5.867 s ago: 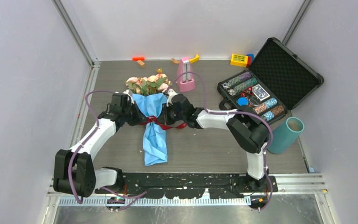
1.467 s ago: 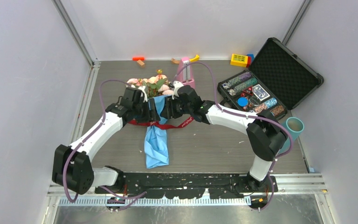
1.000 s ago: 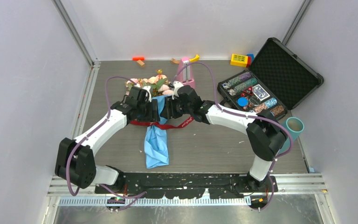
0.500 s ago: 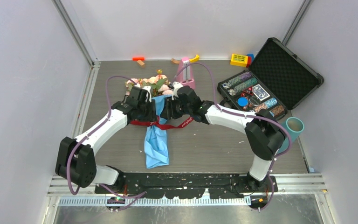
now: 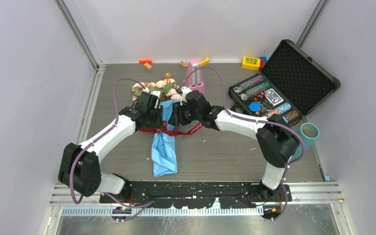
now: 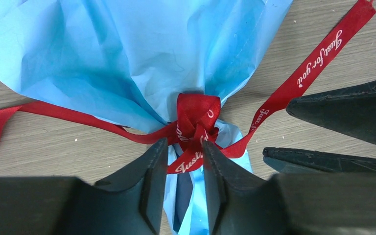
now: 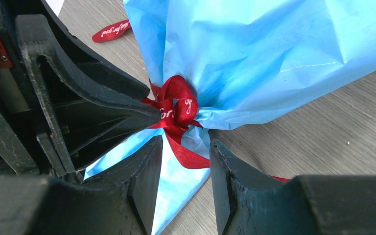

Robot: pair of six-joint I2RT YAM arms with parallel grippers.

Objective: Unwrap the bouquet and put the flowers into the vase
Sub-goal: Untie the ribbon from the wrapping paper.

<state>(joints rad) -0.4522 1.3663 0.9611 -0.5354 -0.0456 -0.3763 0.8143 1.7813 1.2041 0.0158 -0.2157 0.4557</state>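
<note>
Here, ribbon knot (image 6: 196, 120) at fingertips of left hand (image 6: 184, 145), right hand (image 7: 186, 143) just beside.

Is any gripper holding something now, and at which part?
The left gripper is still closing on the red ribbon just below its knot. The right gripper stands open around a ribbon tail and grips nothing.

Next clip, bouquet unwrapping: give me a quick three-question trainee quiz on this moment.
1. True or false: the ribbon is knotted around the blue paper.
2. Where is the vase? A far left; B right edge, beside the open case; C against the back wall.
3. What phrase is printed on the ribbon?
Key: 1 true; 2 B; 3 "Just for you".
</note>
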